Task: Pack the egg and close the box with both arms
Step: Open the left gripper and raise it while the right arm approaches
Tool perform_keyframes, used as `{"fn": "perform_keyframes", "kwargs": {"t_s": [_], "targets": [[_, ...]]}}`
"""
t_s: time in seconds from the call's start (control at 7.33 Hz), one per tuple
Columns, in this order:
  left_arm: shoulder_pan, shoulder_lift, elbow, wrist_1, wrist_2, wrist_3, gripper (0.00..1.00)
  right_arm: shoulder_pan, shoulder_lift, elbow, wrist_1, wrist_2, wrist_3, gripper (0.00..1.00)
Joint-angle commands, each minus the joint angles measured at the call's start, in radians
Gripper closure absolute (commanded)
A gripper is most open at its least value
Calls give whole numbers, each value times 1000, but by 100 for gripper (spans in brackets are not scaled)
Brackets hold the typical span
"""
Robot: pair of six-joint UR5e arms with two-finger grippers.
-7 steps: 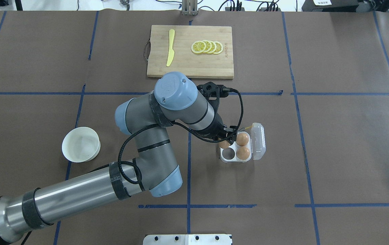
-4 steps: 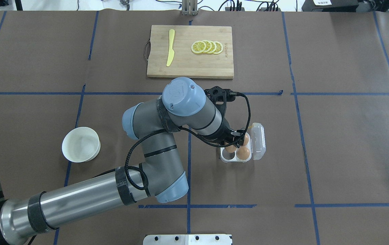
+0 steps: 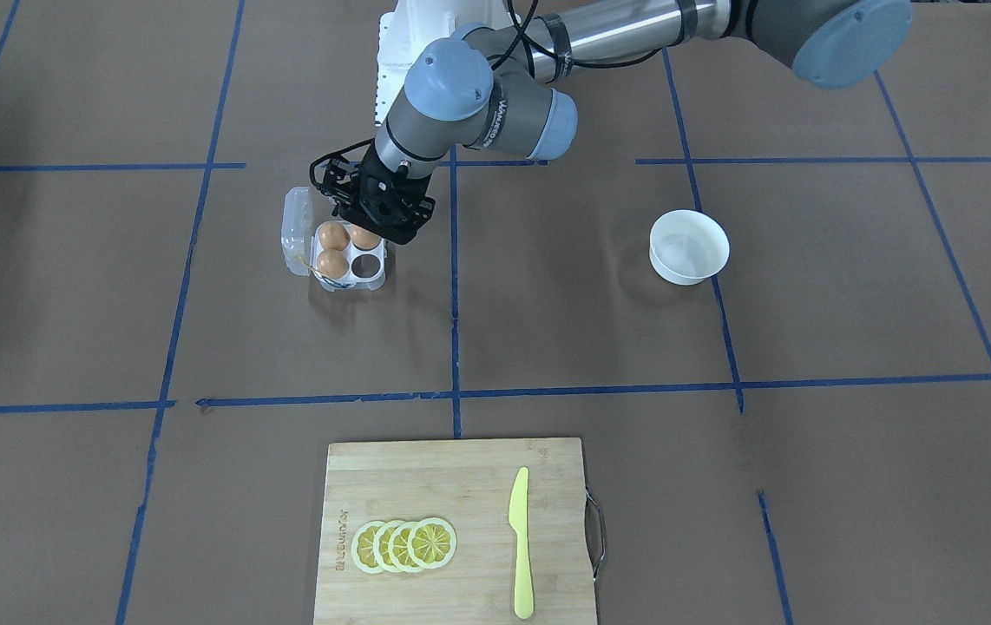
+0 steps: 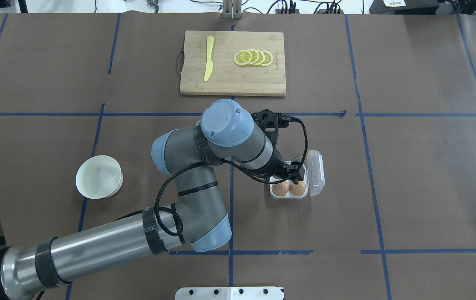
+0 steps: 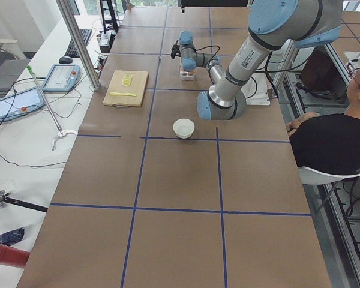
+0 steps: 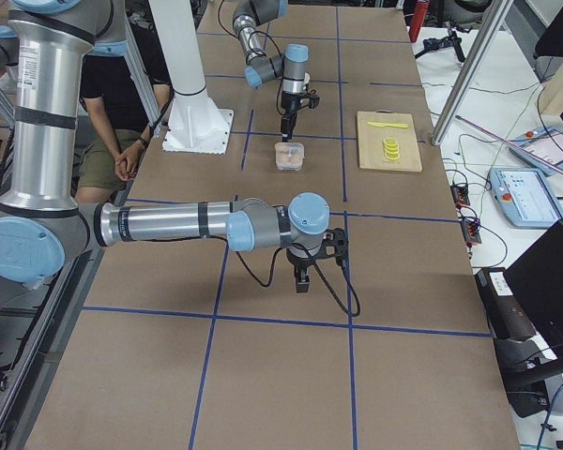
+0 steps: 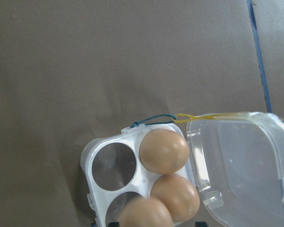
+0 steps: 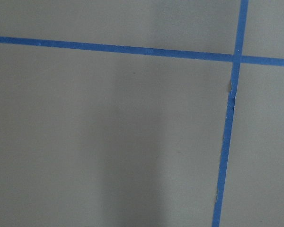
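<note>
You have the left claw [image 3: 371, 227] low over the box [image 3: 379, 279], with the egg [image 3: 364, 238] at its tips, at the cell nearest the robot on its left. The fingers are opening and do not grip it. The open lid [image 3: 298, 233] stands along the box's right edge, 2 other eggs [image 3: 332, 262] sit beside it, and 1 cell is bare. Open tabletop [image 3: 808, 304] surrounds the box. The bowl [image 3: 689, 269] and cutting board [image 3: 461, 486] sit well apart. The right claw [image 6: 302, 281] hangs far off; you cannot tell how wide it is.
</note>
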Motion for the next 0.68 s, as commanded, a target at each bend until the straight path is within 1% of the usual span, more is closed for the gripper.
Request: {"fn": "perform_keyframes", "kwargs": {"t_s": [0.0, 0.14, 0.27, 0.41, 0.55], "targets": [[-1, 1, 1, 0, 4, 2, 9, -6, 0, 0, -1, 0, 3, 0], [-2, 2, -2, 0, 4, 9, 9, -33, 3, 3, 0, 1, 47, 0], [-8, 8, -8, 9, 4, 11, 10, -69, 8, 6, 61, 27, 163, 0], [-33, 33, -28, 14, 3, 18, 10, -134, 6, 6, 204, 37, 345, 0], [-56, 112, -100, 15, -5, 47, 10, -270, 18, 8, 365, 2, 587, 0]]}}
